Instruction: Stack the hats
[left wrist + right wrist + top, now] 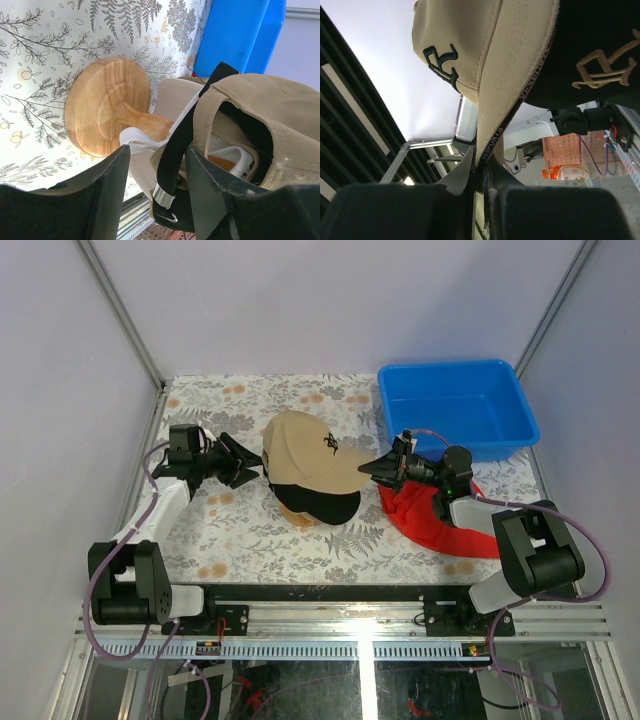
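Your stack sits mid-bench (250,530) between the two arms. The tan cap (305,452) with a dark logo is the top layer, its brim pointing toward your right side. The black cap (322,506) sits directly under it, and its brim pokes out on the near side. Your right hand (372,472) is closed on the tan cap's brim edge. In the right wrist view the brim goes straight down into the pinch, with fingers (535,210) tight on both faces. The same view shows the black cap's gold logo just right of the tan brim. Your left hand (254,465) is partly open at the back of the stack, gripping nothing. In the left wrist view a black strap (179,145) with a metal end hangs in the gap between its fingers (92,200). You can't tell whether either finger touches it. Past the strap, the tan crown's back opening faces the camera, with white fabric (142,136) showing beneath it against the stem of the wooden stand (105,112). The stand's round disc rests on the bench, and the caps cover the rest of it. A red cloth (445,528) lies under your right arm, just beside the stack. A blue bin (455,405) sits at the far right corner, apart from the caps. Only two caps are clearly separable from above.
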